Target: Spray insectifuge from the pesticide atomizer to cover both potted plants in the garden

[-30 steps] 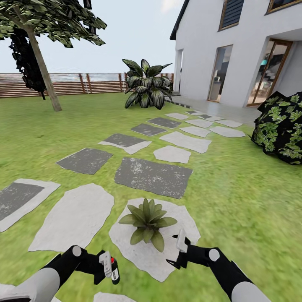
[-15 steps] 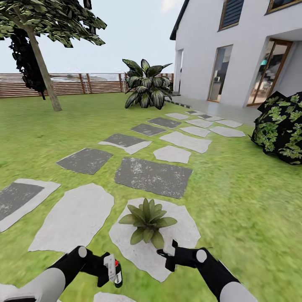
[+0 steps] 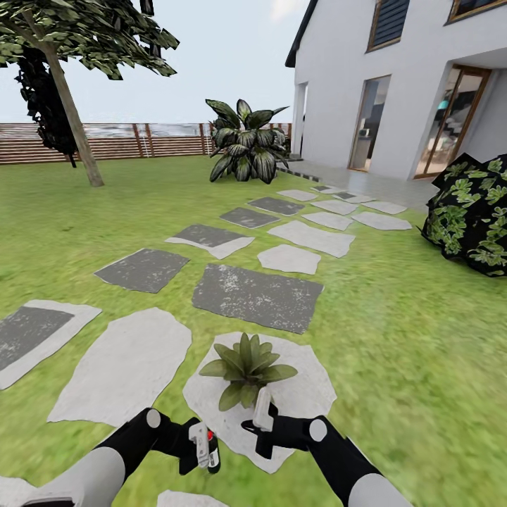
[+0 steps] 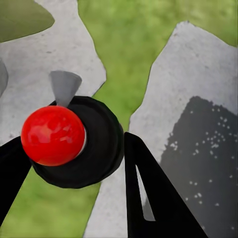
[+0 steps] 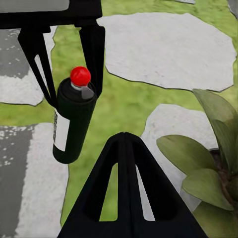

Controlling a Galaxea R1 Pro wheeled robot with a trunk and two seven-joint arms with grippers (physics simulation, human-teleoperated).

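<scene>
A potted plant, a small rosette of green leaves, stands on a pale stepping stone just ahead of me. My left gripper is low on the left, shut on the pesticide atomizer, a dark slim bottle with a whitish label and a red top. In the left wrist view the red top sits between my two black fingers. My right gripper is shut and empty, close in front of the plant and just right of the atomizer. The right wrist view shows the atomizer held upright, with plant leaves beside it.
Pale and dark stepping stones lead across the lawn toward the white house. A dark leafy bush stands at the right. A large striped plant, a tree and a slatted fence stand at the back.
My right gripper has swung left, from the stone's right side to just in front of the plant. My left gripper has moved right with the atomizer, so the two now nearly meet.
</scene>
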